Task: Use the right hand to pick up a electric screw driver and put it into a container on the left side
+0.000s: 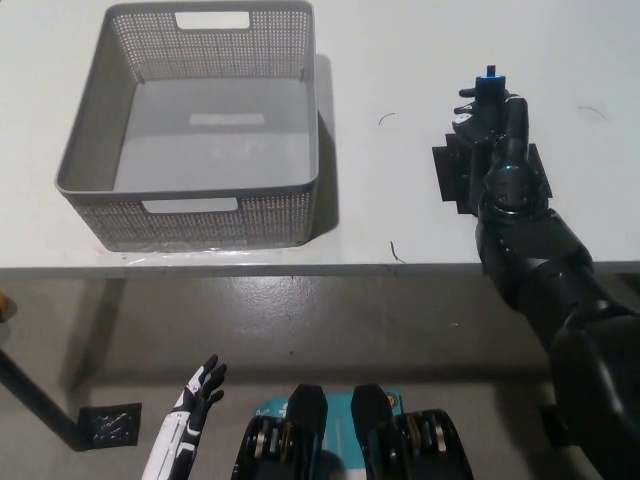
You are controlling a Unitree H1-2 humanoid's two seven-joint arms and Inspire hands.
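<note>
the container [190,130] is a grey perforated basket with cut-out handles in its short walls. it stands on the left part of the table, close to the front edge. its interior is empty; only a pale reflection shows on its smooth floor.

the table [400,60] has a plain white top. two thin dark marks lie on it between the container and the right hand, one near the middle and one near the front edge. below the table edge the floor [330,320] is grey concrete. a small dark patterned square [110,427] lies on the floor at lower left, beside a dark table leg [35,400].

the electric screw driver [487,92] is a dark tool with a blue tip pointing up and away from the camera. it is on the right side of the table, well apart from the container, above a black mat [450,175]. whether it still touches the mat cannot be told.

the black right hand [490,130] is closed around the body of the electric screw driver, with the right arm coming in from the lower right over the table edge. the arm covers most of the mat.

the white left hand [195,395] hangs below table level at lower left, holding nothing, fingers spread slightly apart.

the stretch of table between the electric screw driver and the container bears only the two marks.
</note>
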